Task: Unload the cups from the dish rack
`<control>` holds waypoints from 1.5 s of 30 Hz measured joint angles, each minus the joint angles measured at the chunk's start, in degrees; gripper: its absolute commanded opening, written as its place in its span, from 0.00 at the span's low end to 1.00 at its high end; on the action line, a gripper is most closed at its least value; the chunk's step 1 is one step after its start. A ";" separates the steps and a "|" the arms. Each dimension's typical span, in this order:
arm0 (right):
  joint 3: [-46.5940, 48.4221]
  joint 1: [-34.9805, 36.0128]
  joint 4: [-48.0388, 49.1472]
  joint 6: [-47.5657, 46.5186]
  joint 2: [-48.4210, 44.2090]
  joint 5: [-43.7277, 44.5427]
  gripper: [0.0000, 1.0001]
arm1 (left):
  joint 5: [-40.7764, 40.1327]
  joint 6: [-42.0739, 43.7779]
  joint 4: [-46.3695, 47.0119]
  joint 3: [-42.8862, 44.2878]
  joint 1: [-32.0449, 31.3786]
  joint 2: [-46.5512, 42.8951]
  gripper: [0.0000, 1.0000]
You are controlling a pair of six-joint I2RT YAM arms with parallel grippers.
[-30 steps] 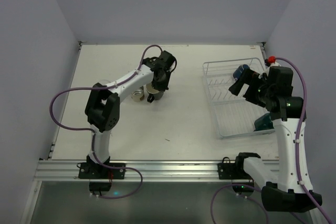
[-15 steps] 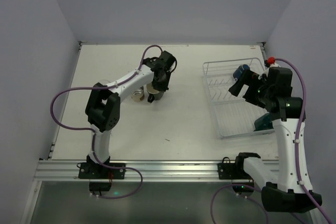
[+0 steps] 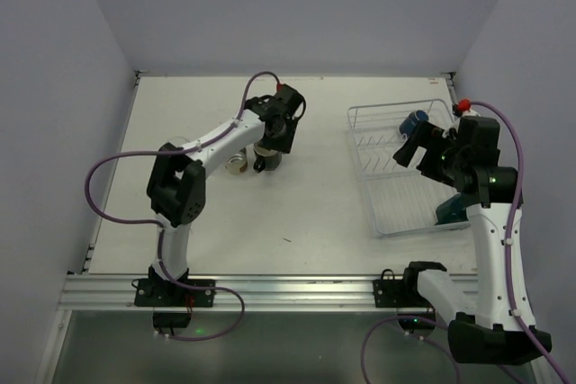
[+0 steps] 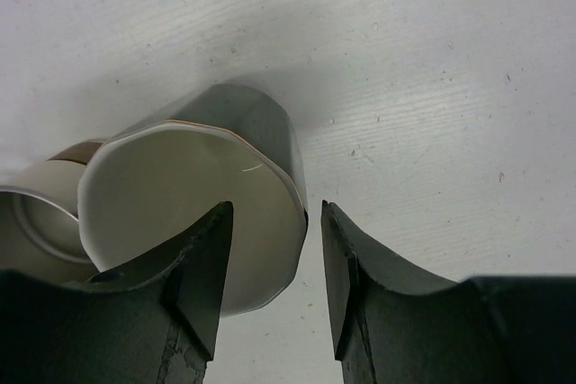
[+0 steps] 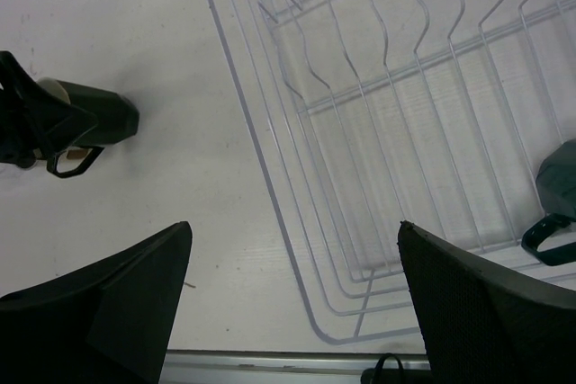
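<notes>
Dark mug [image 4: 261, 132] | on counter beside cream cup [image 4: 40, 213] | left hand [image 4: 274, 215] spread astride rim, step: release | right hand [image 5: 292, 229] spread over dish rack [image 5: 423, 132] | next: grasp teal mug [image 5: 560, 182]

the left gripper [image 3: 268, 152] hangs just above a dark cup [image 3: 267, 165] that stands on the white table [image 3: 306, 213], near its middle. a pale cup [image 3: 238, 165] stands just beside it on the left. at the right, the dish rack [image 3: 396, 195] holds a blue cup [image 3: 415, 120] at its far side and a teal cup [image 3: 450, 211] at its near right corner. the right gripper [image 3: 409, 146] hovers over the rack, between these 2 cups.
</notes>
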 measured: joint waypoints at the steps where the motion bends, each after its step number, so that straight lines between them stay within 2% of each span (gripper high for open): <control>1: 0.00 0.02 -0.09 -0.13 0.00 0.70 0.99 | -0.55 0.00 0.00 0.24 -0.04 -0.07 0.48; 8: 0.02 -0.04 -3.43 0.15 1.66 10.75 0.99 | -3.80 0.00 -2.64 2.21 -1.16 -3.89 0.51; 13: -0.24 -4.02 -5.90 1.27 4.85 16.98 0.99 | -4.37 -0.33 -2.01 2.62 -5.95 -12.70 0.50; 18: -0.44 -13.16 -8.26 2.03 5.25 19.17 0.99 | 0.09 -2.01 5.64 -7.58 -16.48 -26.86 0.50; 22: -0.42 -17.64 -10.27 2.93 6.67 19.41 0.99 | 7.32 -3.65 11.85 -16.50 -23.61 -31.91 0.53; 28: -1.68 -19.76 -9.35 3.61 8.68 18.95 0.99 | 12.00 -5.25 14.19 -23.02 -23.85 -32.65 0.57; 35: -5.49 -24.57 -8.31 3.76 12.94 17.66 0.98 | 16.28 -6.01 15.61 -23.23 -23.69 -36.39 0.57; 45: -5.66 -26.97 -7.58 6.21 17.25 19.50 0.98 | 17.07 -6.03 17.05 -24.94 -23.69 -36.70 0.58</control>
